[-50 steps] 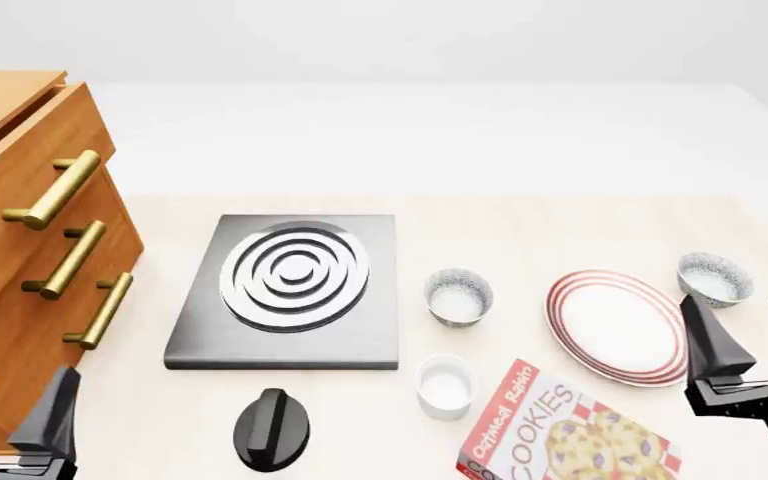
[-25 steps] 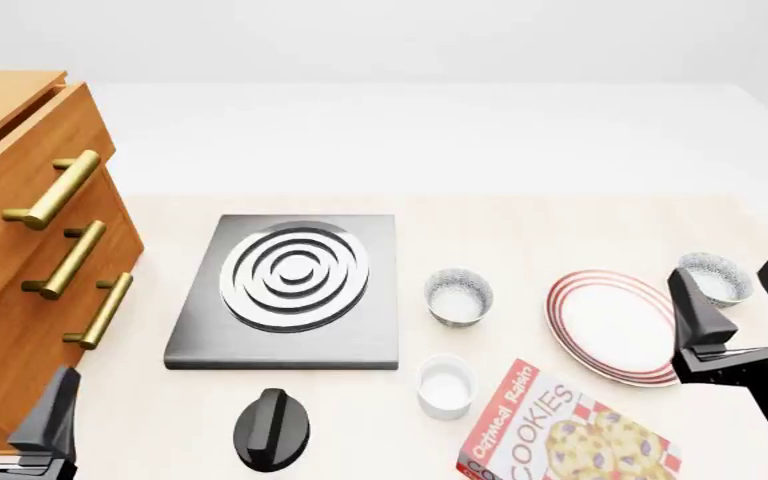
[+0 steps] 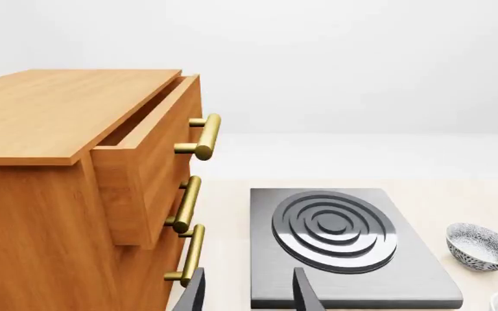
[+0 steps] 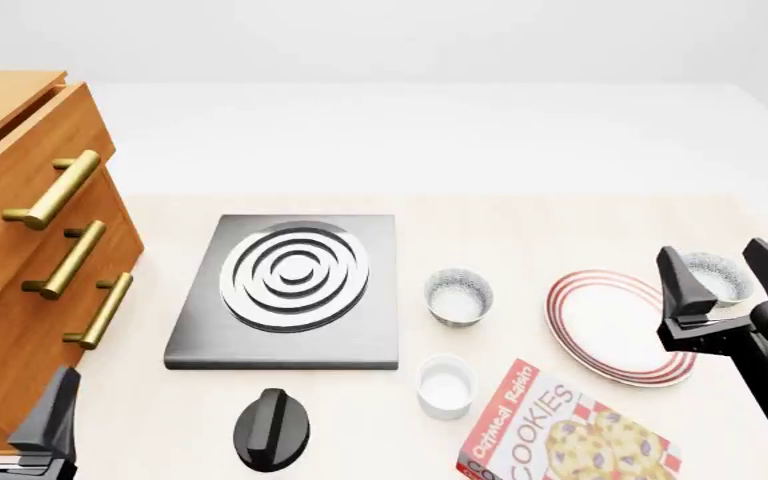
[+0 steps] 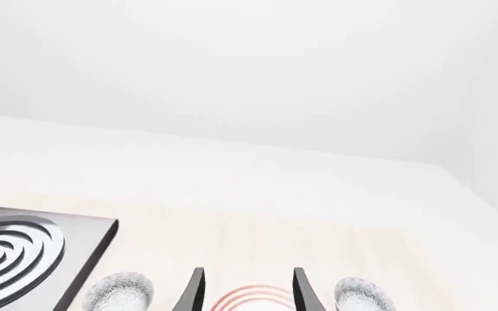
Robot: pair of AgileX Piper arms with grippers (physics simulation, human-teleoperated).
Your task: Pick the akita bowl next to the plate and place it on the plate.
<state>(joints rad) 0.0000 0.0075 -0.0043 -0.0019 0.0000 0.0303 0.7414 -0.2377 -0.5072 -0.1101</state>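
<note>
Two speckled bowls sit on the desk: one (image 4: 459, 295) beside the stove plate (image 4: 291, 290), the akita bowl (image 4: 712, 277) ahead of the open right claw, beside the one plate (image 4: 614, 325). The left claw (image 4: 11, 400) gapes empty.

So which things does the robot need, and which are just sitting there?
Needed: akita bowl right beside the plate, right gripper.

Just sitting there: other speckled bowl, white cup, stove plate, black knob, cookie box, wooden drawers, left gripper.
</note>
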